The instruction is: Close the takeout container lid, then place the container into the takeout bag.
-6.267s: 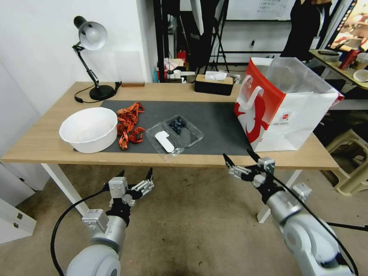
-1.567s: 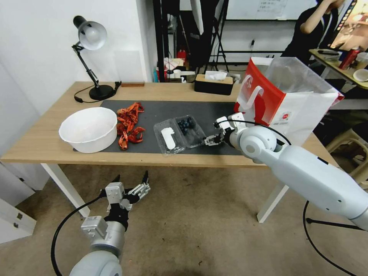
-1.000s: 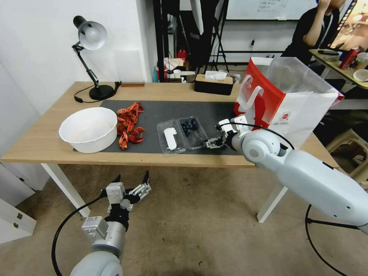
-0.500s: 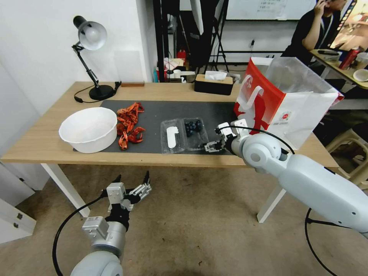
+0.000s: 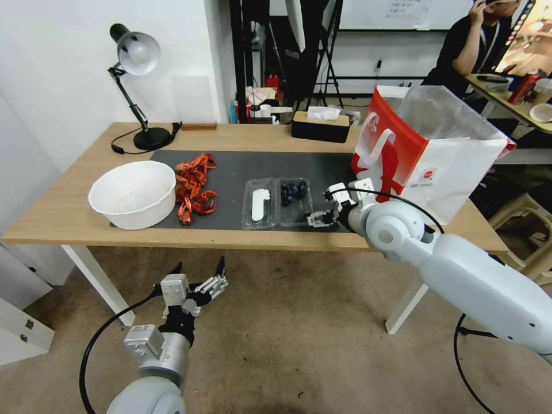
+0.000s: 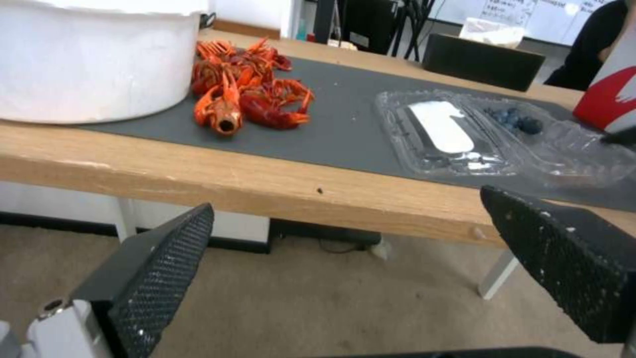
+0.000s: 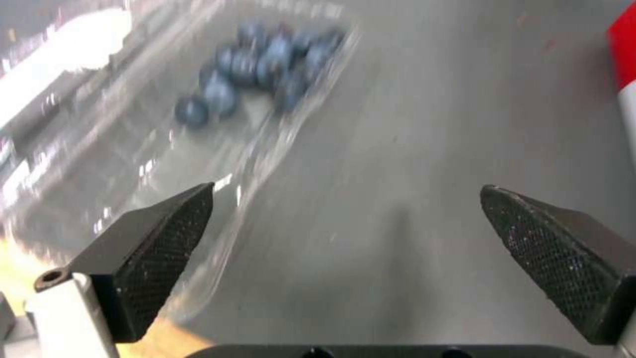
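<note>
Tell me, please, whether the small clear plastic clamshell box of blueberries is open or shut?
Open: the small clear plastic clamshell box lies spread flat, its white-labelled clear lid beside the blueberry half.

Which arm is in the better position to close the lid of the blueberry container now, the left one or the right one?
Probably the right. The right gripper is open on the mat beside the takeout container, whose lid lies flat open. The left gripper is open too, but is held in front of the table edge, far from it.
</note>
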### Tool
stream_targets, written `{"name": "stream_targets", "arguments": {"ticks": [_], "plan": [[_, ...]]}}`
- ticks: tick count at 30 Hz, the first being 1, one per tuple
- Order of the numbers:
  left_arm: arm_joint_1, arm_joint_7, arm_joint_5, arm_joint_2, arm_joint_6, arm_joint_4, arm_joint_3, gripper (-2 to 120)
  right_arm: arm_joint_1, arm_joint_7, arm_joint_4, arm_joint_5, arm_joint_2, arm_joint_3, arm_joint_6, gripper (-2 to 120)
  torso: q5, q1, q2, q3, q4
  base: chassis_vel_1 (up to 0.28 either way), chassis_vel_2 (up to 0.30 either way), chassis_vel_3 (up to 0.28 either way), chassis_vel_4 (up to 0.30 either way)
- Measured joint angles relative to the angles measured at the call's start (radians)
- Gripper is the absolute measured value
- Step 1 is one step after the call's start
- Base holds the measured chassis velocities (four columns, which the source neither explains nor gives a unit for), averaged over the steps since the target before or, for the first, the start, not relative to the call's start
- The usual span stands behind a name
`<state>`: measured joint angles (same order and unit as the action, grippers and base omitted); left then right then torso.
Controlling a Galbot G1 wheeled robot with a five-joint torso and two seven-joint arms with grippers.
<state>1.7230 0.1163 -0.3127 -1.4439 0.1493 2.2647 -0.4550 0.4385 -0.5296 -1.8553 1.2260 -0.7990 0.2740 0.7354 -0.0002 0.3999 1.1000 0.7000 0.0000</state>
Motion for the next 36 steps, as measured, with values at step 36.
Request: {"name": "stream_targets", "arguments": {"ticks": [36], "plan": [[-0.023, -0.024, -0.036, 0.014, -0.033, -0.024, 0.006, 100, 1.088, 0.299, -0.208, -0.8, -0.28, -0.666, -0.999, 100, 0.0, 0.0, 0.0, 0.0, -0.0002, 0.0, 0.0, 0.0, 0.0]]}}
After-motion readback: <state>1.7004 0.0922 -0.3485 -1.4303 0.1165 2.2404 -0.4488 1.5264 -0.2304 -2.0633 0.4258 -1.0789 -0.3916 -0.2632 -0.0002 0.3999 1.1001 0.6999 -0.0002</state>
